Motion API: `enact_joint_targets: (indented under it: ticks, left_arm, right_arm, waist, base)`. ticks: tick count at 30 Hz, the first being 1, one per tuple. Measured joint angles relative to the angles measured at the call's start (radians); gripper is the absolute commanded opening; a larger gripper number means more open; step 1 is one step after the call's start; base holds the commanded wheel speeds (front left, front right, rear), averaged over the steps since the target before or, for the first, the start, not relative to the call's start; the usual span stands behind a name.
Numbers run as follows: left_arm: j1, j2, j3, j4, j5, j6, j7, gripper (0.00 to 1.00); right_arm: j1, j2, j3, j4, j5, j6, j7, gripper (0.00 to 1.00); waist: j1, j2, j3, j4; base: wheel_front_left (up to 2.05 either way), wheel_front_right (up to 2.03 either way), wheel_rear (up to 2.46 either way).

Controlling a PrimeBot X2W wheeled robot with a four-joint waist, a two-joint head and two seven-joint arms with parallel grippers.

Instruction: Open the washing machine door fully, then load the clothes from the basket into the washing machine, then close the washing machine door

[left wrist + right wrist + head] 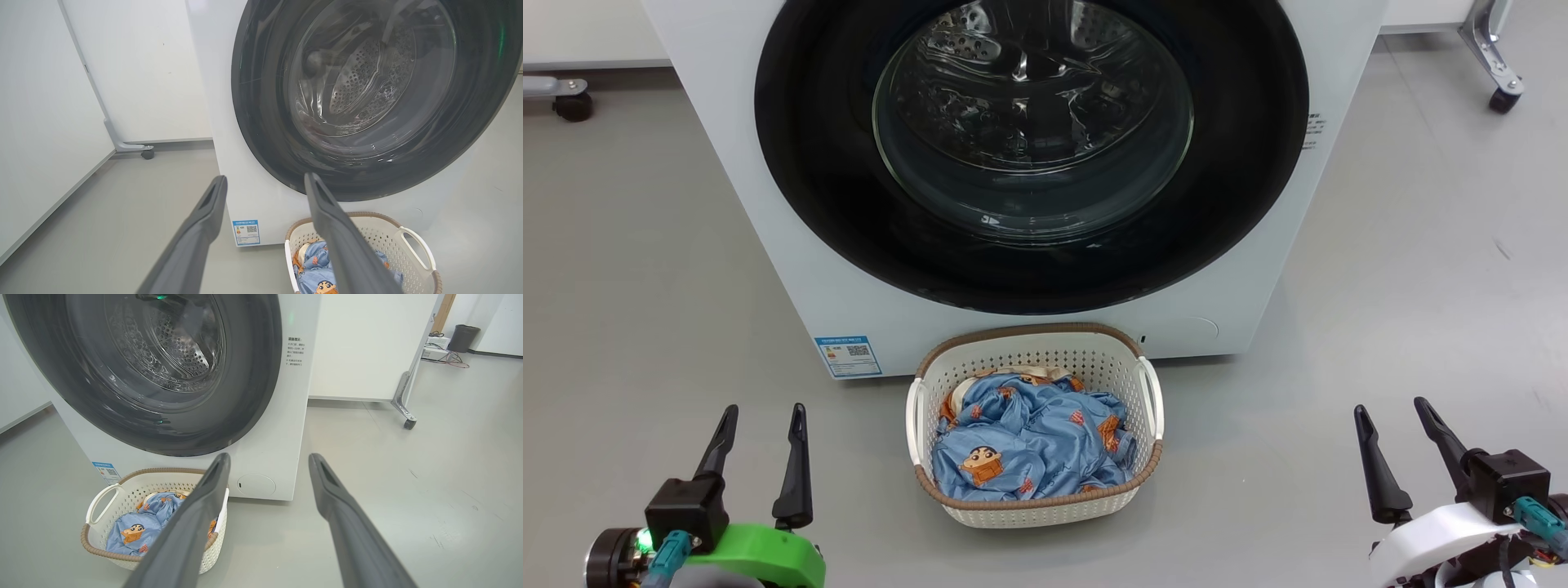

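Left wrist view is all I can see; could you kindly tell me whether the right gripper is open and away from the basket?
Observer: Yes, the right gripper is open, off to the right of the basket and not touching it.
Operator: Thanks. Anything on the floor over there?
Observer: A castor on a grey frame leg stands to the right of the washing machine, further back.
Operator: And the load?
Observer: The clothes lie wholly inside, below the rim.
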Motion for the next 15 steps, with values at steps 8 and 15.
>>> enact_joint_targets:
  ticks: [8,15]
  left_arm:
    - [0.0,0.0,0.001,0.004,0.0,0.0,0.0,1.0]
    - [0.0,0.0,0.001,0.004,0.002,0.0,0.0,1.0]
  right_arm:
    - [0.0,-0.001,0.003,0.0,0.0,0.0,0.0,1.0]
    - [0.0,0.0,0.004,0.0,0.0,0.0,0.0,1.0]
  waist:
    - [0.0,0.0,0.0,0.002]
    - [0.0,0.0,-0.001,0.002]
  base:
    - [0.0,0.02,-0.02]
    - [0.14,0.17,-0.31]
